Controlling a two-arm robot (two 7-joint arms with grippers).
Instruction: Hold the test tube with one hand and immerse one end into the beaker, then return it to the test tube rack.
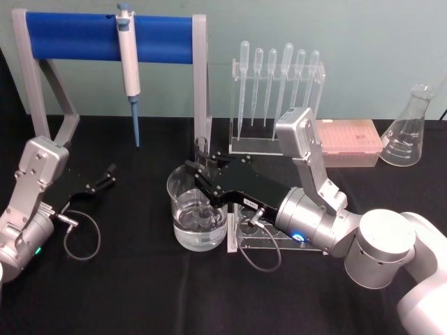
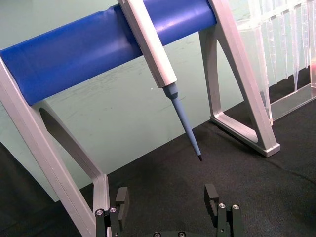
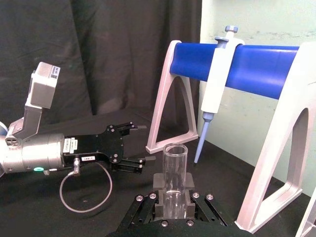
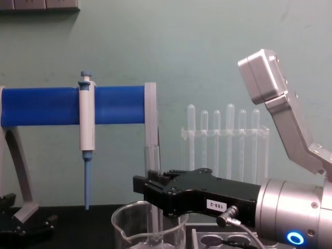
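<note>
Black counter (image 1: pixel 126 293) spans the scene. Grey-framed stand w/ blue bar (image 1: pixel 77 36) at back L; white-and-blue pipettor (image 1: pixel 128 63) hangs on it. R black gripper (image 1: pixel 200 174) reaches in from R, above beaker, fingers clamped on tube approx mid-length. Wide clear glass beaker (image 1: pixel 183 209) at counter centre, part-filled w/ clear liquid. Long clear glass test tube (image 1: pixel 202 150) upright, lower end inside beaker, tip seems in liquid, open top above rim. L black gripper (image 1: pixel 105 178) low at L, well apart from beaker, fingers spread, holding nothing.
</note>
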